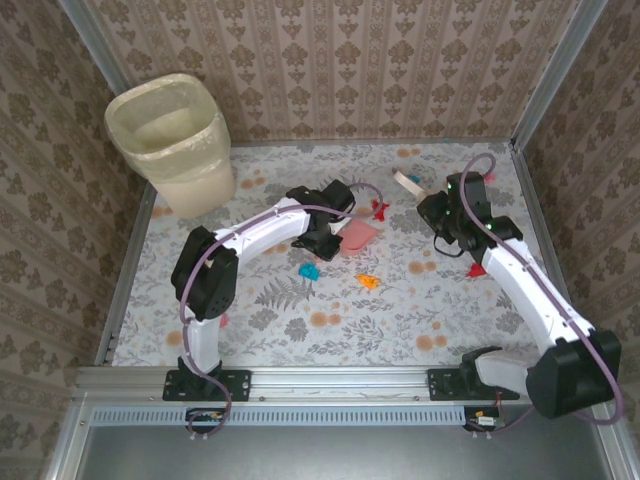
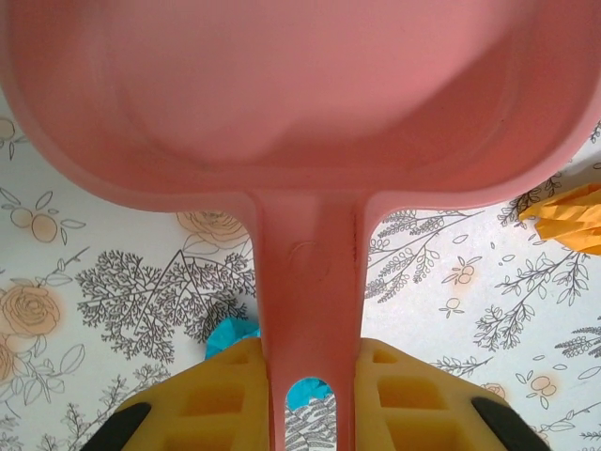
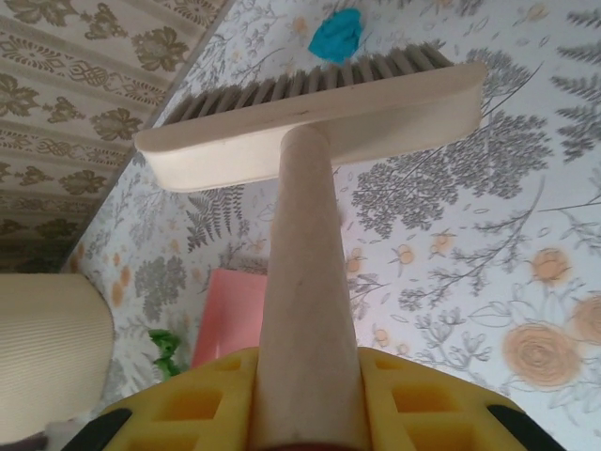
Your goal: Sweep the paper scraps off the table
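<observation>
The pink dustpan [image 2: 300,94] is held by its handle in the left gripper [image 2: 310,399], which is squeezed shut on it. The brush [image 3: 310,113] is gripped the same way by the right gripper [image 3: 305,404]. The paper scraps [image 1: 309,271] are spread over the table [image 1: 300,330] — blue, orange, red — and none can be seen in the pan. Most of the sweeping seems to be left.

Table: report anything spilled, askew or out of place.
Litter lies loose on the table: a blue scrap, an orange scrap, and a red scrap near the pink dustpan. The bin stands upright at the back left corner. Nothing looks damaged.
</observation>
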